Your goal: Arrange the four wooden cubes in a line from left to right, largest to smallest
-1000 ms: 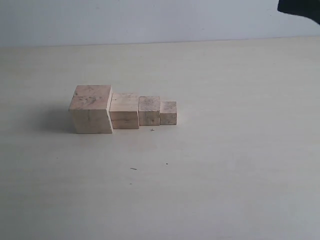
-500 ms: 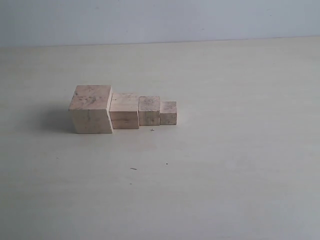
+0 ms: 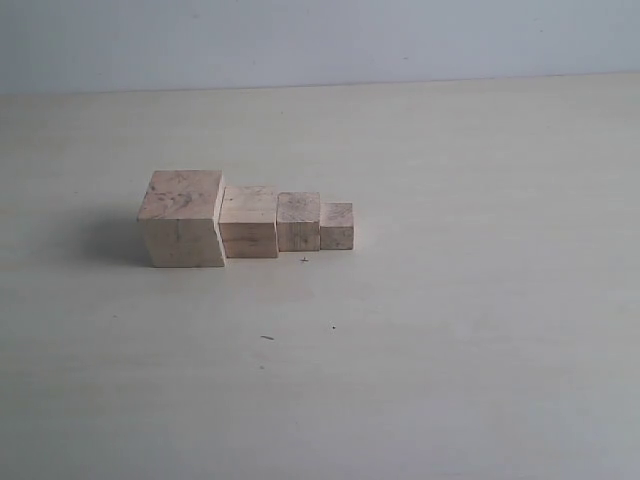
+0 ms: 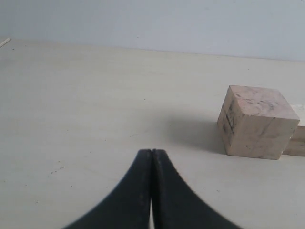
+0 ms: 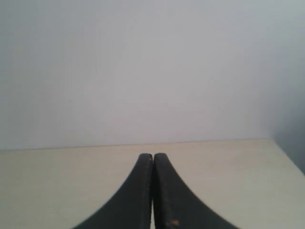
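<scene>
four wooden cubes: stood in a row on the table, big at left to small (looked done)
left gripper: was pinched shut, empty
right gripper: was pinched shut, empty
best move: was to stay back, no bumps

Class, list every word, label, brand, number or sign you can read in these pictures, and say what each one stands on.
No text can be read anywhere.
The largest cube, second cube, third cube and smallest cube show only wood grain and dark smudges.
The table shows only a few tiny specks, not signs.
The left hand and right hand are black, with no lettering.
</scene>
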You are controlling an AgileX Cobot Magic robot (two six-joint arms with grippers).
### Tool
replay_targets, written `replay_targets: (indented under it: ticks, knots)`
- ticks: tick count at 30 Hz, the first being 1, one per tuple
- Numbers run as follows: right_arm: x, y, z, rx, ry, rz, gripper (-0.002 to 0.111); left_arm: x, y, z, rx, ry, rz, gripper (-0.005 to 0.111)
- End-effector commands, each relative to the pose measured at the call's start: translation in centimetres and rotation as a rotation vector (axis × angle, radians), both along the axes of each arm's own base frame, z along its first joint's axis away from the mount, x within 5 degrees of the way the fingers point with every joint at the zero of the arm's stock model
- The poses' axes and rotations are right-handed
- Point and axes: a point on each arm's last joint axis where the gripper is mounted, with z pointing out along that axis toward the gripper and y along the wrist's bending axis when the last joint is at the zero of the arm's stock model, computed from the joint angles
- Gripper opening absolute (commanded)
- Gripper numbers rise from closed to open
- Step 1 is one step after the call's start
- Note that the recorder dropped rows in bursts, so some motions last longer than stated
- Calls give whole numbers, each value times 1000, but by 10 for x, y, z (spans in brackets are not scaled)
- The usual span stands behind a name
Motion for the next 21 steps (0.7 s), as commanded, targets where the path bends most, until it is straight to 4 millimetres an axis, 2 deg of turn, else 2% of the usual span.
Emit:
replay_targets:
  ticks: [1, 6, 10, 13, 21]
  knots:
    - [-18, -6, -38, -41, -79, -102, 0, 0, 0, 0, 2, -15, 5, 0]
    - [-26, -5, -74, -23, -147, -72, 0, 0, 0, 0, 2, -15, 5, 0]
    - [-24, -4, -96, -50, -113, -24, 0, 0, 0, 0, 2, -15, 5, 0]
    - [-22, -4, -105, -50, -83, -20, 0, 0, 0, 0, 2, -15, 5, 0]
    - [-21, -4, -110, -48, -58, -19, 0, 0, 0, 0, 2, -15, 5, 0]
